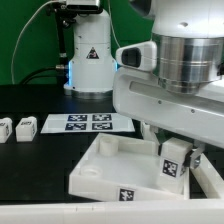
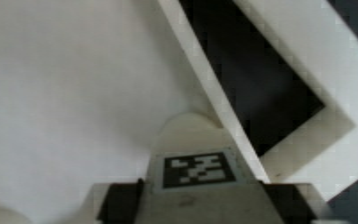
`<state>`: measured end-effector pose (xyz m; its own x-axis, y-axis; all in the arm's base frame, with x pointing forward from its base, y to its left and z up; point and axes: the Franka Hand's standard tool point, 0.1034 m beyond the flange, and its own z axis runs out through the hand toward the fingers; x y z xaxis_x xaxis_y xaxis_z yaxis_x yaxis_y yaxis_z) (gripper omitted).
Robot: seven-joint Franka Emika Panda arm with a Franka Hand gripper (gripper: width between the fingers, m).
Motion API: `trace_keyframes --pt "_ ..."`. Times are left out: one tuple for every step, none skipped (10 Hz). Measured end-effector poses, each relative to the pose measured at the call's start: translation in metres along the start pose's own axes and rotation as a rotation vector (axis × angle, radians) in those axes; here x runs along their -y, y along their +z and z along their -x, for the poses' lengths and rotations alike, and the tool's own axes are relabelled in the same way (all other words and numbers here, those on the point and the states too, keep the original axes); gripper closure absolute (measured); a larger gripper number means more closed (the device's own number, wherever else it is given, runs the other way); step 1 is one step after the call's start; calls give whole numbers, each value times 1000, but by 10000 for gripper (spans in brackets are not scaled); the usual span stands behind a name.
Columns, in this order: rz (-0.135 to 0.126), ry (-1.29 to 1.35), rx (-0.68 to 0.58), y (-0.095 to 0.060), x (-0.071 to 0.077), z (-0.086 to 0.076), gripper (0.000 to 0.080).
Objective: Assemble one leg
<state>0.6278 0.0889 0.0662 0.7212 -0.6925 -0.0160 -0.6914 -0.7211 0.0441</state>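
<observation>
The fingers [image 2: 197, 195] are closed on the leg [image 2: 199, 160] — its tag faces the wrist camera, a dark pad pressed to each side. In the exterior view the held leg [image 1: 174, 162] hangs over the white tray [image 1: 100, 165], near its corner on the exterior view's right (whether it touches the tray floor cannot be told). Beyond the tray lies the marker board [image 1: 85, 123], and two loose legs [image 1: 18, 127] sit on the black bench [image 1: 30, 160] just beside that board.

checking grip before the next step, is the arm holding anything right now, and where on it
Yes: the gripper holds one leg, its jaws closed on the leg's two opposite sides, tag face showing, over the large white tray piece.
</observation>
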Motion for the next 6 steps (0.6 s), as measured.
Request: trace_keyframes --pt "-1 -1 1 0 1 1 399" --pt "0 -1 1 0 1 1 251" --pt "0 -1 1 0 1 1 181" --pt "0 -1 1 0 1 1 158" --pt "0 -1 1 0 1 1 158" --pt "0 -1 1 0 1 1 151"
